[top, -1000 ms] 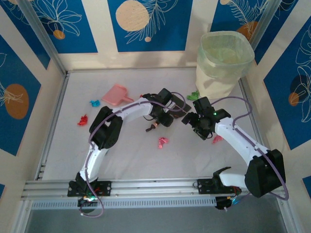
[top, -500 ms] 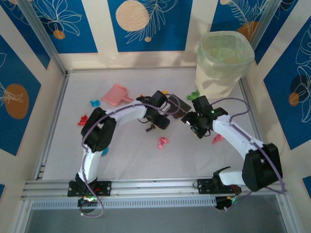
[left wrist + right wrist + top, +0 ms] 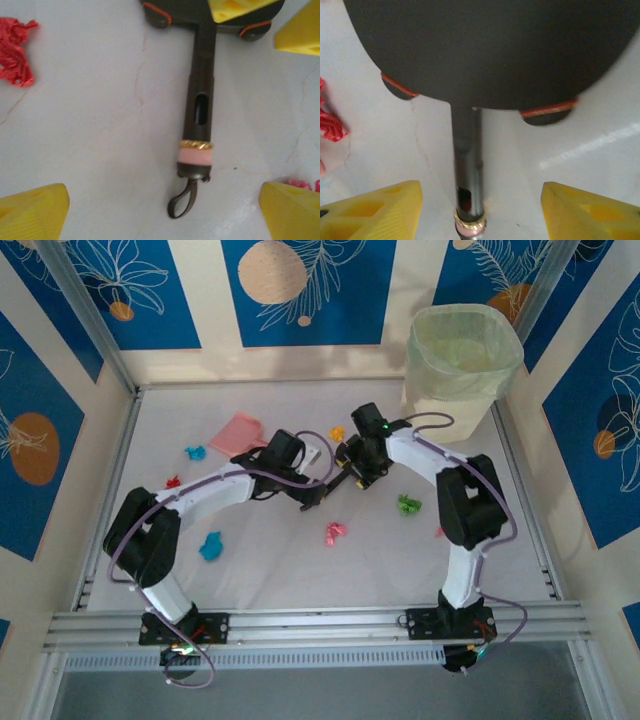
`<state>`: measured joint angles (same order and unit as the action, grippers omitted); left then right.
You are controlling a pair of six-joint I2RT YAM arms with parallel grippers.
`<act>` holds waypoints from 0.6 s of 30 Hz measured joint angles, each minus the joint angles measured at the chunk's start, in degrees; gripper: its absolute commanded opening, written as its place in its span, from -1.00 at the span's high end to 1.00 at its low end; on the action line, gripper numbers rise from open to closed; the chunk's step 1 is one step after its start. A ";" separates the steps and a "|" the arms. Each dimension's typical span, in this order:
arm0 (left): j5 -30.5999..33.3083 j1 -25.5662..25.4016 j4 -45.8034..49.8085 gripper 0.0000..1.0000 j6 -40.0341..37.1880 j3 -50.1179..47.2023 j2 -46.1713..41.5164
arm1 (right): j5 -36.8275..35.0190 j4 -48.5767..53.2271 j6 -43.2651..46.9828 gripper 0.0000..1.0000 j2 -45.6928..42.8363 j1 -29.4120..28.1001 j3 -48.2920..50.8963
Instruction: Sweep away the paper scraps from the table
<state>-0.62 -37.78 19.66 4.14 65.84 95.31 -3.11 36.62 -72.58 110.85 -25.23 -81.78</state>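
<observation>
White table (image 3: 270,570), arms (image 3: 215,488) bent inward — fingers (image 3: 35,210) apart

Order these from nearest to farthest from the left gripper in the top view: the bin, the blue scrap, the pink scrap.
1. Pink scrap, just bases-side of the left gripper.
2. Blue scrap, near left.
3. Bin, far right corner.

Smooth white worktop (image 3: 100,125), softly glossy, with hairline cracks. The brush handle (image 3: 200,90) looks dark satin plastic, ringed by a shiny gold metal band (image 3: 196,144). The red paper scrap (image 3: 15,55) is crumpled and shiny. The far-right bin liner (image 3: 462,345) is thin translucent plastic.
</observation>
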 measured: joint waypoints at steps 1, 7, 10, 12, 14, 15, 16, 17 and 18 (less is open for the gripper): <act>0.02 0.39 -0.39 -1.00 0.07 -0.92 -0.76 | 0.15 0.33 -0.22 -0.27 1.51 -0.22 -1.33; -0.07 3.10 -1.53 -1.00 1.36 -6.45 -6.71 | 0.35 4.92 -1.49 -0.11 9.53 -2.40 -10.43; -0.46 3.82 -2.51 -1.00 2.01 -8.46 -9.18 | 0.15 8.11 -2.10 -0.08 11.96 -3.61 -14.25; -0.70 4.20 -3.02 -1.00 2.89 -9.64 -10.56 | -0.07 10.16 -2.56 -0.08 13.53 -4.28 -16.65; -1.01 4.59 -3.32 -1.00 3.41 -10.49 -11.61 | -0.72 12.28 -2.97 -0.07 14.88 -4.81 -18.51; -1.11 4.79 -3.54 -1.00 3.69 -10.88 -12.09 | -1.03 13.53 -3.19 -0.07 15.76 -5.03 -19.54; -1.29 4.94 -3.78 -1.00 3.93 -11.23 -12.48 | -1.31 14.47 -3.45 -0.07 16.48 -5.18 -20.41; -1.33 5.05 -3.89 -1.00 4.37 -11.54 -13.00 | -1.46 15.61 -3.69 -0.06 17.42 -5.20 -21.46; -1.46 5.09 -4.02 -1.00 4.48 -11.78 -13.40 | -1.62 16.41 -4.04 -0.03 18.05 -5.35 -22.16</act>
<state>-2.09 -32.69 15.64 8.62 54.06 81.91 -4.73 53.04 -76.62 128.90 -30.59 -103.94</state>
